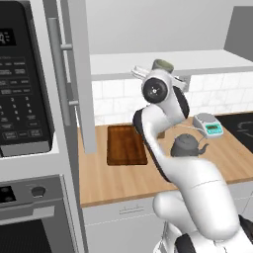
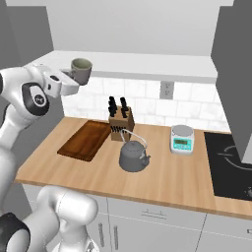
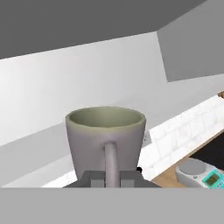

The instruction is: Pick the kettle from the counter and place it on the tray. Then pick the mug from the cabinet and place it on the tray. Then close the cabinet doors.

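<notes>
The grey-green mug (image 3: 105,135) fills the middle of the hand view, its handle toward me. My gripper (image 3: 111,177) is shut on that handle, a fingertip (image 3: 93,178) on either side of it. From the base, the mug (image 2: 81,70) is at the left front of the cabinet's white shelf (image 2: 147,64), with my gripper (image 2: 70,78) at its near side. The mug (image 1: 163,64) peeks over my wrist. The dark kettle (image 2: 132,156) stands on the wooden counter (image 2: 98,177), right of the brown tray (image 2: 86,139), which holds nothing. The kettle (image 1: 185,146) is partly behind my arm.
The left cabinet door (image 1: 79,74) hangs open over the tray (image 1: 126,144); the right door (image 2: 234,74) is open too. A knife block (image 2: 120,123), a kitchen scale (image 2: 182,139) and a black cooktop (image 2: 229,165) sit on the counter. A microwave (image 1: 22,79) is at the left.
</notes>
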